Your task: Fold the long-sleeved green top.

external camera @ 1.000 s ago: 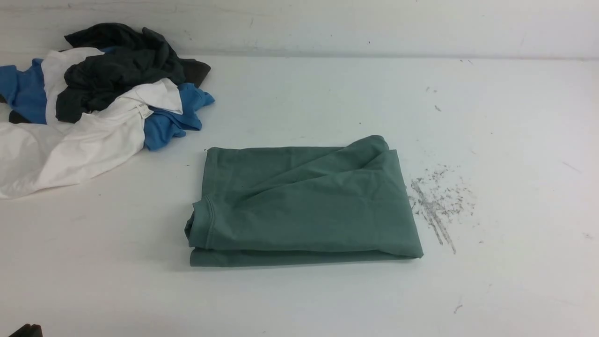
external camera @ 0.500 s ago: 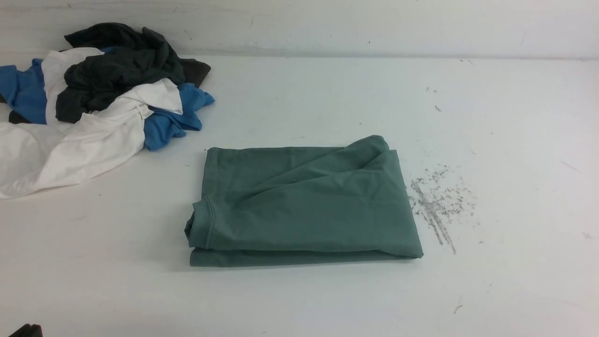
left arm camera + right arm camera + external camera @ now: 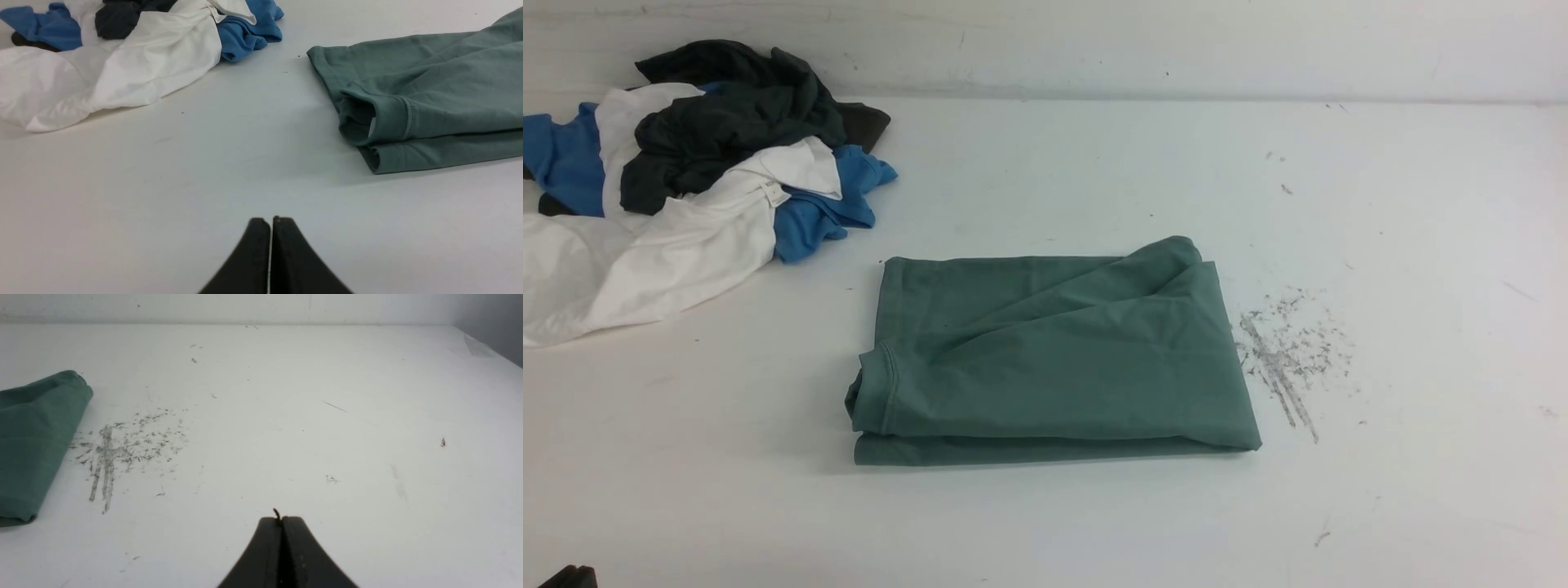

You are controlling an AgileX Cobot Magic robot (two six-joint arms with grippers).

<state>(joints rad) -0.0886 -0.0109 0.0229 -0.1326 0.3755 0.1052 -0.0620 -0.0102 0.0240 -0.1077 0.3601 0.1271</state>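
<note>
The green long-sleeved top (image 3: 1054,359) lies folded into a neat rectangle in the middle of the white table (image 3: 1421,245), its neck opening at the left end. The left wrist view shows that collar end (image 3: 408,102) with a sliver of white label inside. My left gripper (image 3: 271,222) is shut and empty, hovering over bare table well short of the top. The right wrist view catches only the top's right edge (image 3: 32,445). My right gripper (image 3: 281,519) is shut with a tiny bit of thread at its tip, apart from the top.
A heap of white, blue and dark grey garments (image 3: 686,180) lies at the table's back left, also in the left wrist view (image 3: 135,49). Grey scuff marks (image 3: 1282,351) sit just right of the top. A wall (image 3: 1094,41) runs behind the table.
</note>
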